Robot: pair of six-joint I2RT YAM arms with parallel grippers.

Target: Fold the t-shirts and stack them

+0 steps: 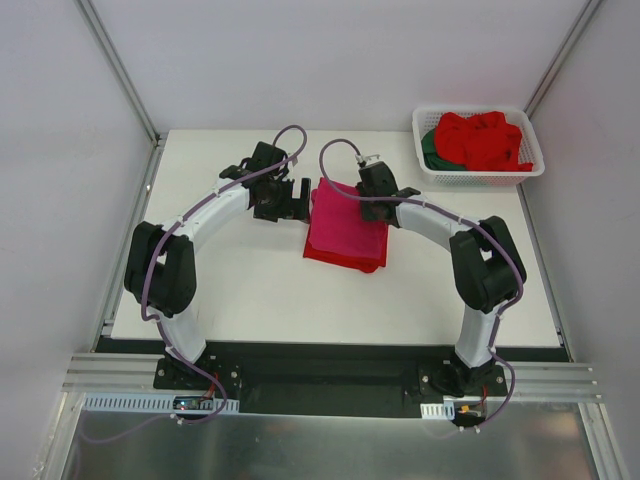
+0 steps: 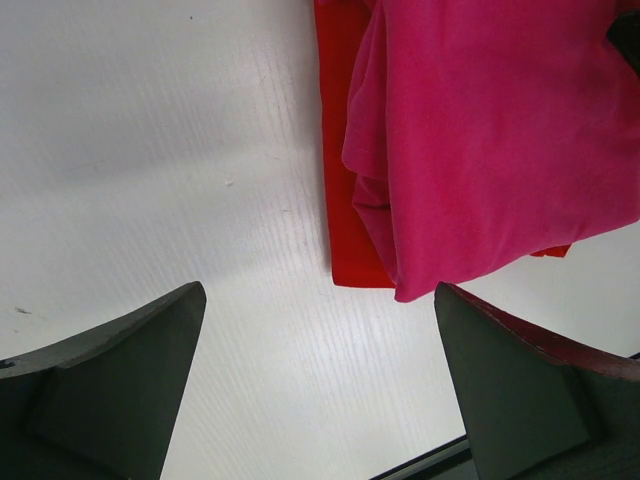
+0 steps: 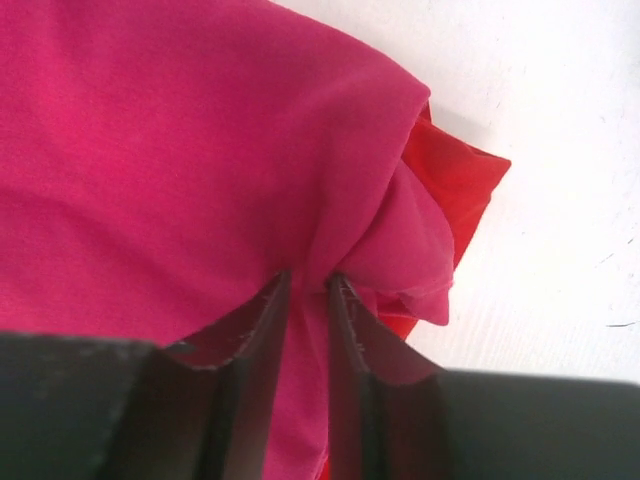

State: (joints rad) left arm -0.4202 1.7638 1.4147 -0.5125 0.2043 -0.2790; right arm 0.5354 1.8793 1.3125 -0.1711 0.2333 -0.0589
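The right tool (image 3: 308, 282) pinches a fold of the magenta t-shirt (image 3: 180, 150), the left tool (image 2: 320, 290) gaping wide just beside it.

Magenta t-shirt (image 1: 345, 220) (rumpled) folded atop red t-shirt (image 1: 340, 258), other t-shirts (image 1: 485, 140) heaped in basket (image 1: 480, 176)

I read the magenta-pink t-shirt (image 1: 346, 220) as plain, no print, over a bright red t-shirt (image 1: 336, 257), also plain. The basket (image 1: 480, 177) is white and slotted, holding red t-shirts (image 1: 485, 140) and one dark green t-shirt (image 1: 428, 149). White table (image 1: 260, 290). My left arm (image 1: 215, 210) and right arm (image 1: 430, 215) are white with black joints, their cables (image 1: 292, 133) purple.
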